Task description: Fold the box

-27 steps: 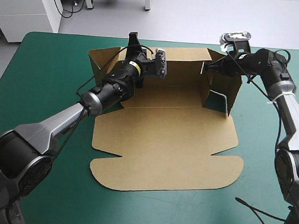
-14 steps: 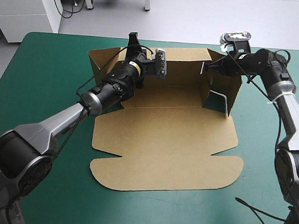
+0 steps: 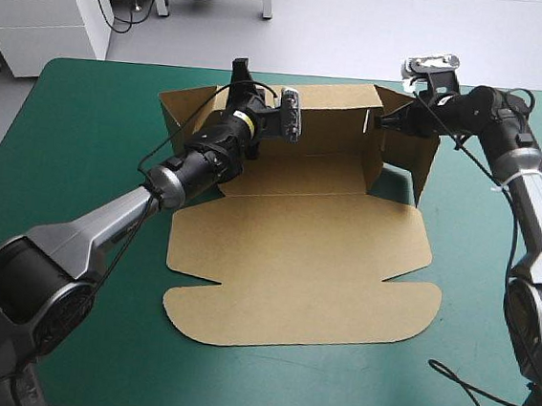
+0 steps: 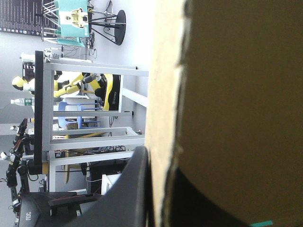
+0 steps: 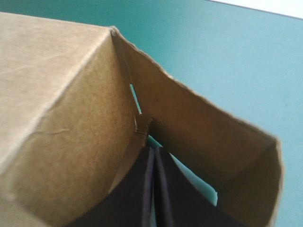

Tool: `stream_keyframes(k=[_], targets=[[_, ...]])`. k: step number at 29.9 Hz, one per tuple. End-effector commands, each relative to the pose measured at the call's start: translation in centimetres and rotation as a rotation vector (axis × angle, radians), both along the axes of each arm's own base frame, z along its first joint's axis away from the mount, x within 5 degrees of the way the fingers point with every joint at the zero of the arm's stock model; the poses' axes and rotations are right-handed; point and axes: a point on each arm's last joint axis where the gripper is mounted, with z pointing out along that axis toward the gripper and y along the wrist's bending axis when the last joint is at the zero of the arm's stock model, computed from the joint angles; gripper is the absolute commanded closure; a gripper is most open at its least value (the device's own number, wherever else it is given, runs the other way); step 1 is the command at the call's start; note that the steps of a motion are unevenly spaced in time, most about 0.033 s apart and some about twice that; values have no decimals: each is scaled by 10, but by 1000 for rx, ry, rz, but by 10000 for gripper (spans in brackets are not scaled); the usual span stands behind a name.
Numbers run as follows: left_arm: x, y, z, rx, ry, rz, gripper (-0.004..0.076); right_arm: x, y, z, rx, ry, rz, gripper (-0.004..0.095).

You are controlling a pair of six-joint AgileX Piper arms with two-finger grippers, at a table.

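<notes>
My first worry is at the upper middle of the high view, where the left gripper is clamped on the top edge of the raised back wall. With so little board between the black fingers, a pull could slip off or crease it.

The box lies mid-table on the teal-green cover, its lid panel flat toward the lower frame.

At the upper right, the right gripper, fingers closed to a point, noses into the corner beside the standing side wall. Too hard a push could tear the ragged notch there or splay that wall.

The left arm stretches diagonally up from the lower left. The right arm rises along the right edge, its wrist bent leftward.
</notes>
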Motion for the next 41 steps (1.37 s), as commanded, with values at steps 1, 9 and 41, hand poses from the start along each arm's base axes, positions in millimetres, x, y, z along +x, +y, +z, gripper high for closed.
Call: stream_keyframes(k=[1, 9, 41], targets=[[-8, 4, 31, -68, -57, 5, 731, -35, -6, 69, 21, -189, -25, 908], [-8, 4, 31, -66, -55, 11, 731, -72, -11, 107, -2, -256, -16, 908], [-102, -4, 83, -72, 236, -149, 731, -72, -14, 106, -11, -240, -58, 908]])
